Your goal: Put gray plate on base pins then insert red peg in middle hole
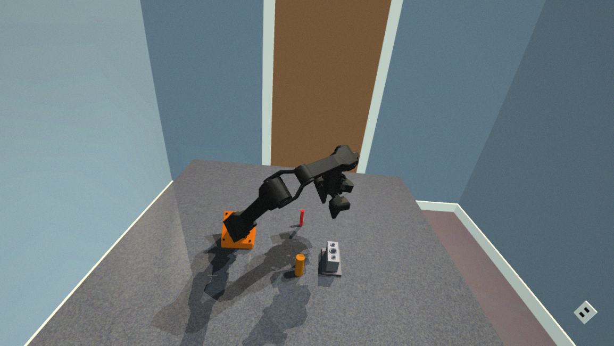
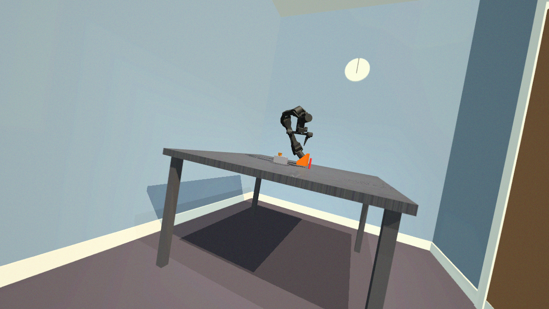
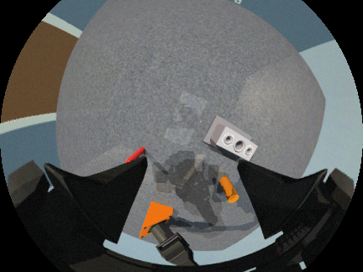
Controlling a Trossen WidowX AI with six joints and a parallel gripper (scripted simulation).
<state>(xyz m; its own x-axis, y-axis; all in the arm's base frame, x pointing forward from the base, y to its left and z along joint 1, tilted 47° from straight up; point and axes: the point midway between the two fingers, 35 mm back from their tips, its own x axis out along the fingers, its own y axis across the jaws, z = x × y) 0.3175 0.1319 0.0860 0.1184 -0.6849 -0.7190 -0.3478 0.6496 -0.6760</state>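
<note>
The flat gray rectangular plate with three round holes lies on the dark gray base, seemingly level and seated on the pins, though the pins themselves are too small to make out. The slim red cylindrical peg stands upright on the speckled gray table, well apart from the plate and nearer the orange square mount of the arm. A stubby orange cylinder stands just beside the base on the arm's side.

The black parallel-jaw gripper hangs high above the table beyond the plate, its fingers spread wide with nothing between them. The step in hand appears to be the pickup of the peg. To do it well, the gripper should likely come over the peg, line its wide gap around the shaft, descend straight, and close on the upper part, so that enough length stays free below for the middle hole. A slanted approach could tip the thin peg.

The top view shows the peg whole and upright, and its spacing from the plate. The wrist view shows only a sliver of the peg at the edge of one dark finger, yet gives the plainest look down on the plate's three holes. The exterior view shows the arm's height above the table.
</note>
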